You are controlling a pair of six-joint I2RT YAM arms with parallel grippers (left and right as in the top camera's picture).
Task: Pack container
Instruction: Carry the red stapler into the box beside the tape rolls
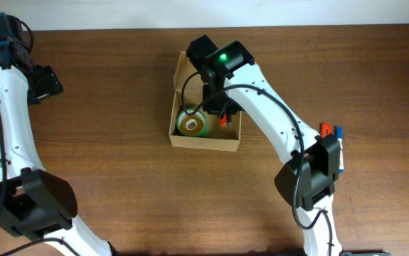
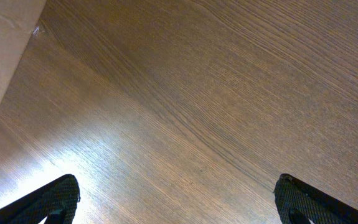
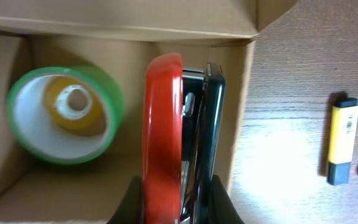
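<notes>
Red stapler (image 3: 164,137): right jaws are gripping it tightly, its long axis running along the right wall of the container (image 3: 238,112). Left jaws are gaping empty, far left of the container.

1. The left arm (image 1: 8,121) has white links, black joints and a thin black cable (image 1: 0,135) along it.
2. The right arm (image 1: 264,103) has the same white links, black joints and cable.
3. A green light (image 1: 223,57) glows on the right arm's black wrist, and another on the left.
4. The left gripper (image 2: 176,193) has black, textured fingers (image 2: 303,202).
</notes>
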